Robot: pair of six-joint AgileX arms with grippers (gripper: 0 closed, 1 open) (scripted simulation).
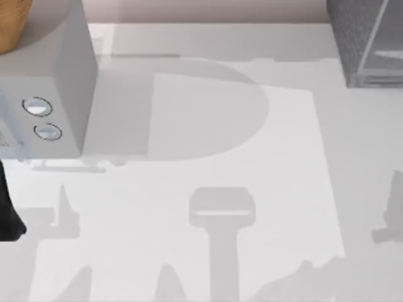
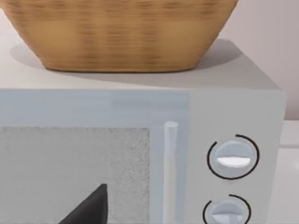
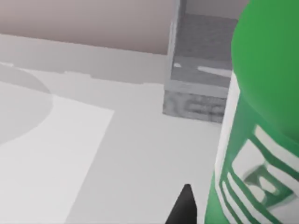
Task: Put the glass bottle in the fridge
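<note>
The glass bottle (image 3: 261,140), bright green with a white label pattern, looms very close in the right wrist view. My right gripper (image 3: 243,207) is shut on it, with one black fingertip (image 3: 185,207) showing beside the bottle's side. Beyond it stands the fridge (image 3: 201,70), a dark grey speckled box. From above, the fridge (image 1: 359,38) sits at the table's far right corner with its paler door panel (image 1: 387,44) angled outward. My left gripper (image 2: 91,210) hangs in front of the light grey box, and that arm (image 1: 7,217) is at the table's left edge.
A plain light grey box with two round dials (image 1: 56,82) stands at the far left, with a woven basket (image 2: 121,32) on top. The white table (image 1: 208,157) stretches between the two boxes, crossed by arm shadows.
</note>
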